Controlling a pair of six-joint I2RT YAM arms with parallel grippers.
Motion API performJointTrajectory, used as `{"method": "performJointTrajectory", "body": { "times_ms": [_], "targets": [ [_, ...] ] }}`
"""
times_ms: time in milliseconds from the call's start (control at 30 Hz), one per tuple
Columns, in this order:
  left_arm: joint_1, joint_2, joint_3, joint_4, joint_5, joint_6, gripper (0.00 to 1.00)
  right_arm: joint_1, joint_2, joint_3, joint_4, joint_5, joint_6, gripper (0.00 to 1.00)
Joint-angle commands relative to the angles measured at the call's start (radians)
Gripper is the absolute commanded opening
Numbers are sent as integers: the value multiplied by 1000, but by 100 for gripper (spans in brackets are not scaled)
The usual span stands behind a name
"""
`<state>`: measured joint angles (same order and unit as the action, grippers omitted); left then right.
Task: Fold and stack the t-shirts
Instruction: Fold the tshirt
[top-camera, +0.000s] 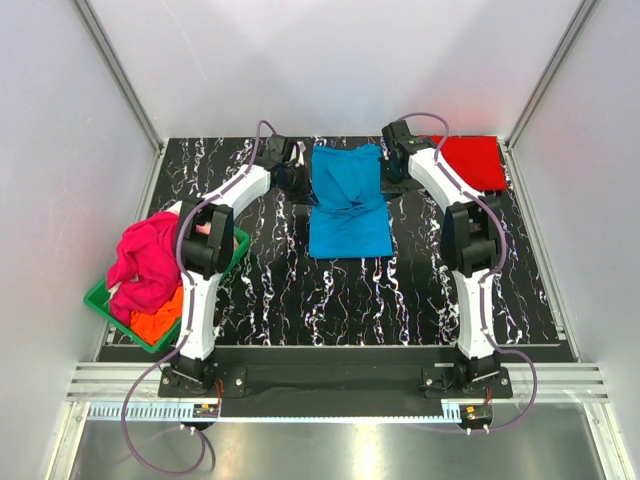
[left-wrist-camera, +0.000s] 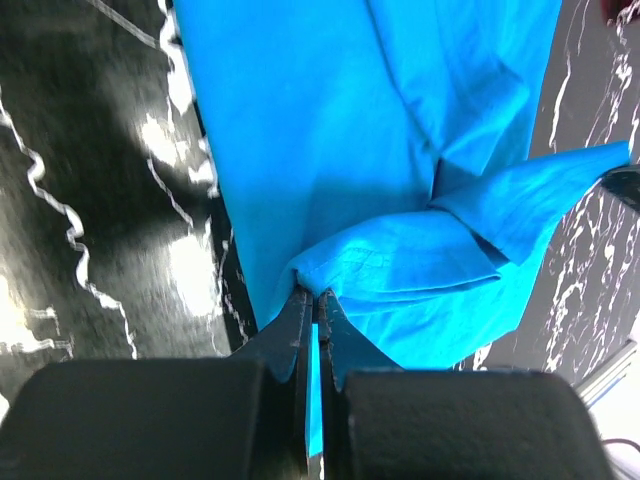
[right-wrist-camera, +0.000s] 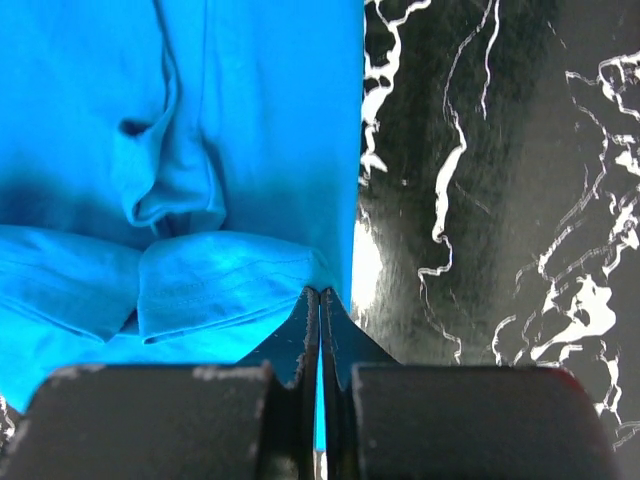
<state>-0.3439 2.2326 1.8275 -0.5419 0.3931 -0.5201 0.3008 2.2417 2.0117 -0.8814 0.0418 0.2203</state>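
The bright blue t-shirt lies lengthwise in the middle of the black marbled table, its middle lifted. My left gripper is shut on the shirt's left edge, about midway along. My right gripper is shut on its right edge, about midway along. Blue cloth shows between both pairs of closed fingers. A red t-shirt lies folded at the far right corner. A magenta-pink t-shirt and an orange one are heaped in the green basket.
The green plastic basket sits at the table's left edge beside the left arm. White walls close in the table at the back and sides. Bare marbled surface lies between the blue shirt and the arm bases.
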Motion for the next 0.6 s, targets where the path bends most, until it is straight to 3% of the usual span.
{"method": "performJointTrajectory", "body": {
  "times_ms": [0, 133, 200, 267, 333, 467, 567],
  "targets": [
    [16, 27, 72, 20, 33, 9, 0, -8, 28, 77, -1, 12, -25, 0],
    [19, 45, 92, 20, 33, 6, 14, -11, 61, 114, 1, 7, -36, 4],
    [23, 36, 92, 20, 15, 8, 28, -12, 64, 140, 1, 4, -42, 15],
    [28, 4, 84, 13, -3, 11, 32, -14, 47, 160, -4, 6, -38, 30],
    [31, -48, 66, 7, -57, 26, 37, -12, 15, 174, -22, -9, -10, 33],
    [-13, -154, -14, 2, -206, 75, 37, -11, -59, 79, 2, -80, 51, 27],
    [-27, -169, -62, 26, -153, 52, 32, -9, -103, -42, 85, -161, 80, 17]
  ]
}}
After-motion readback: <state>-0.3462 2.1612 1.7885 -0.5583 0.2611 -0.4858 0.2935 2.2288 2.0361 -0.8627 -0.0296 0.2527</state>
